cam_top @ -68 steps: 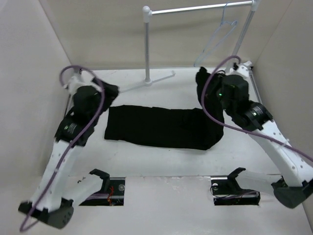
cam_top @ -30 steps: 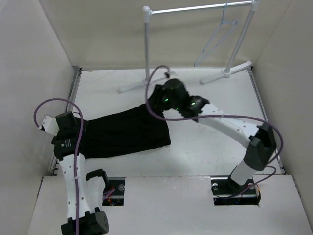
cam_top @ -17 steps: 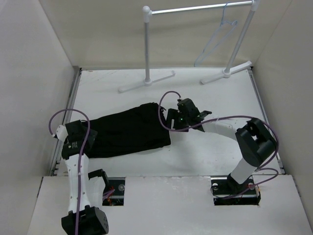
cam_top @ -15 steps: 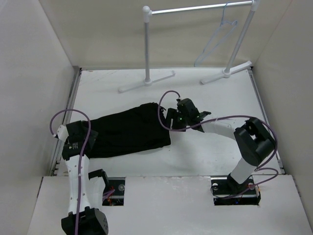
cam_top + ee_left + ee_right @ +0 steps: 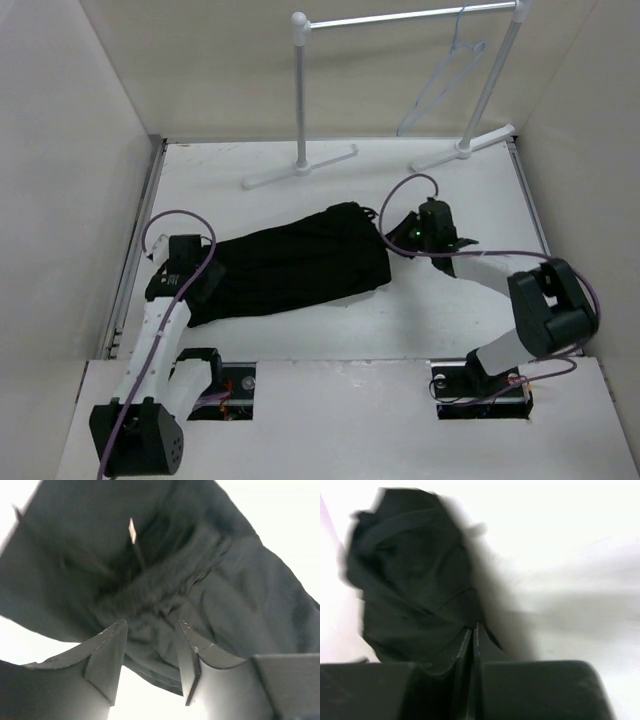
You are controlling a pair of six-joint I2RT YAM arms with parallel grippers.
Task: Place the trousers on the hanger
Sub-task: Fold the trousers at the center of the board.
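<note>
The black trousers (image 5: 290,265) lie folded in a band across the table, slanting from lower left to upper right. My left gripper (image 5: 198,283) is at their left end. In the left wrist view its jaws (image 5: 150,625) stand partly apart with bunched cloth (image 5: 200,555) between them. My right gripper (image 5: 393,240) is at their right end. In the right wrist view its fingers (image 5: 472,627) are pressed together on the cloth's edge (image 5: 405,580). The pale-blue wire hanger (image 5: 445,85) hangs on the rack at the back right, far from both grippers.
The white garment rack (image 5: 300,90) stands at the back, its two feet on the table behind the trousers. Walls close in the table on the left, back and right. The right arm's elbow (image 5: 550,305) rests low at the right.
The trousers, stretched wide earlier, were folded over to the left. In the last half second both grippers and the cloth slid to the right.
</note>
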